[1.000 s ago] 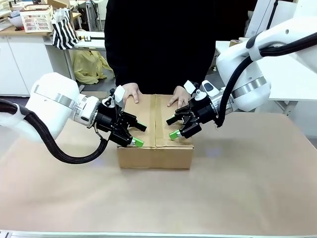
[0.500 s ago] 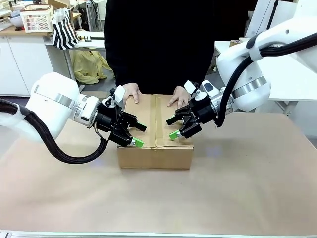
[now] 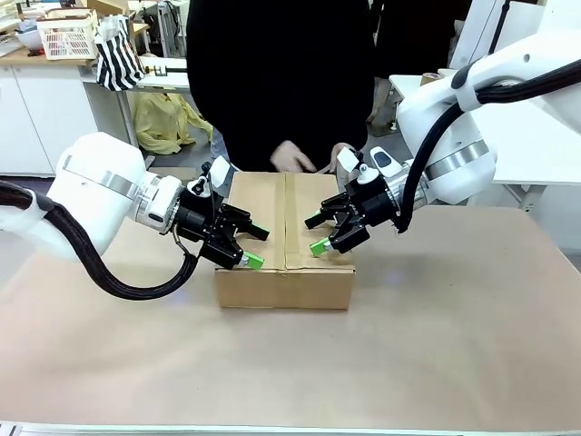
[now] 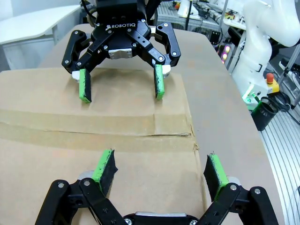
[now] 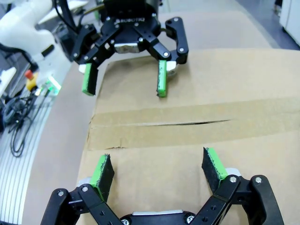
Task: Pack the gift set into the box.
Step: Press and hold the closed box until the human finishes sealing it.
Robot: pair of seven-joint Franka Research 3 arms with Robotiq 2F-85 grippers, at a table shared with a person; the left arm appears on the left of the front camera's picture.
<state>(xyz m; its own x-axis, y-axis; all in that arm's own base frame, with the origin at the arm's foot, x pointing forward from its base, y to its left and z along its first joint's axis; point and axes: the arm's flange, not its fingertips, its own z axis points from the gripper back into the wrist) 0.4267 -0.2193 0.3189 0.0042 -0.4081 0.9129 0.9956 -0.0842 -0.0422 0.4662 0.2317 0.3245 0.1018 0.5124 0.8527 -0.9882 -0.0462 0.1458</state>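
The box [image 3: 286, 227] stands mid-table with its top flaps down and a brown tape strip [image 4: 89, 134] along the seam. My left gripper [image 3: 254, 247] is open over the box's left flap, its green pads [image 4: 106, 165] just above the cardboard. My right gripper [image 3: 314, 234] is open over the right flap, facing the left one across the seam. In the left wrist view my left gripper [image 4: 159, 166] looks at the right gripper [image 4: 122, 86]. In the right wrist view my right gripper [image 5: 157, 168] looks at the left gripper [image 5: 124, 79]. The gift set is hidden.
A person in black stands at the far side, with both hands [image 3: 292, 158] raised just behind the box's far edge. The table [image 3: 436, 327] is covered in brown paper. A white basket [image 3: 65, 36] and a striped bag [image 3: 118, 59] sit far back left.
The person's hands have lifted off the far edge of the box top and drawn back toward the body. Both grippers stay where they were.
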